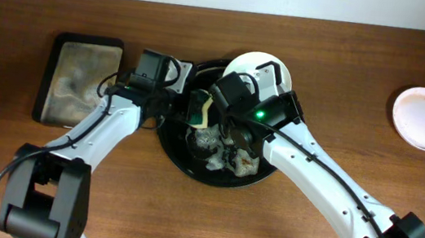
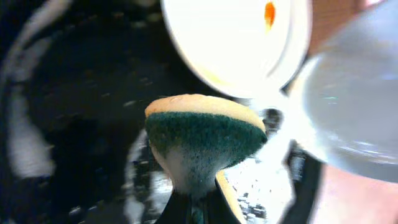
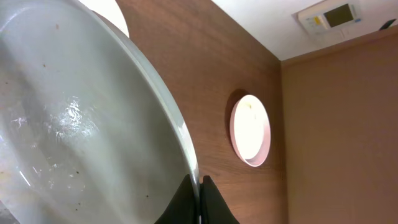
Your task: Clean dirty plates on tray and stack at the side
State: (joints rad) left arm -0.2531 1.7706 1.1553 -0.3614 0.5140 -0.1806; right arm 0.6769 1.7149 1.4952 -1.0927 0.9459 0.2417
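Left wrist view: nearest the lens, the left gripper is pinched tight on the sponge, green scouring face toward the camera. Beyond it, a smeared plate with an orange dab sits at the far rim of the round black tray. A tilted, wet-looking held plate fills the right.

Right wrist view: the right gripper is closed on that held plate's rim. Specks show on its glossy face, so it probably needs more scrubbing. A pinkish side plate lies well apart on the table.

Overhead: both arms meet over the tray, with a rectangular tray to the left. The step should go best if the right arm holds the plate steady while the sponge presses flat and sweeps across the specks.
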